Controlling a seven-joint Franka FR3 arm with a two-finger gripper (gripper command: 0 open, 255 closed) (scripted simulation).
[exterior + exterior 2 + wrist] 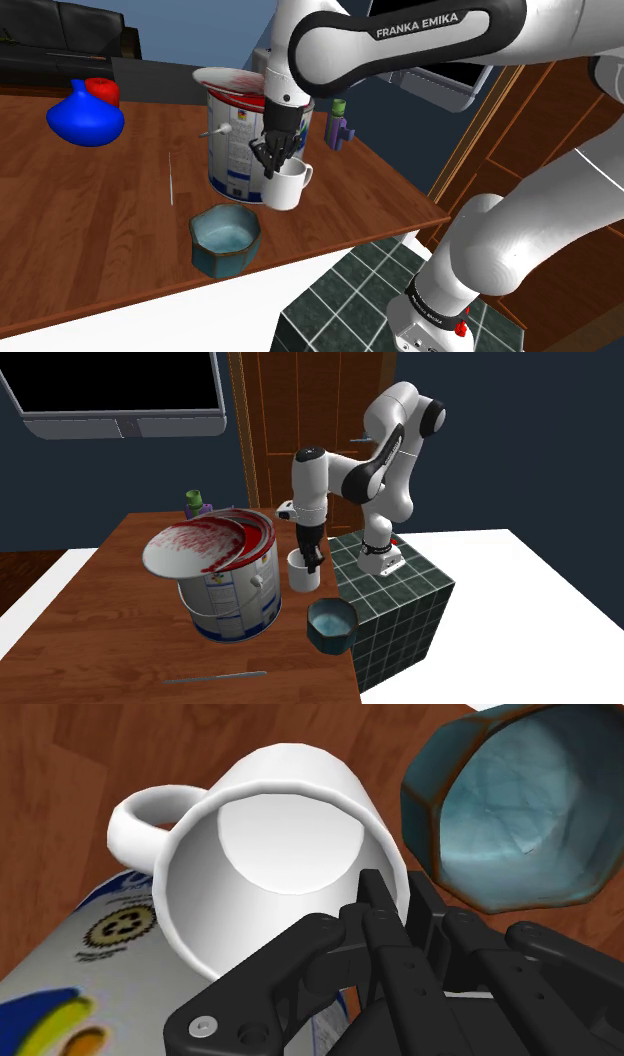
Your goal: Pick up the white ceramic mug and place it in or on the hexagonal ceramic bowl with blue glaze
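Half of the task, the grasp, appeared complete. The gripper [273, 168] was clamped on the mug [290, 190]: one finger sat inside the rim and the other outside it, pinching the wall on the side roughly opposite the handle. The wrist view showed both fingers in contact with that wall.

Mug position:
- upright, mouth up, empty;
- just beside the paint can [232, 150], on the side nearer the table [90, 220] edge;
- near the bowl [222, 262] but apart from it.

Whether the mug's base had cleared the table could not be determined from any view.

Bowl condition: it stood mouth up on the table close to the front edge, with nothing inside. Its interior was blue-green and its outer wall faceted.

Outstanding steps, as judged from this layout:
1. Raise the mug clear of the bowl's rim.
2. Carry it the short way across — away from the can — until it is centred over the bowl.
3. Lower it in and open the fingers.

No part of the placement was done yet. The can's closeness to the mug was the one clearance concern during the lift.
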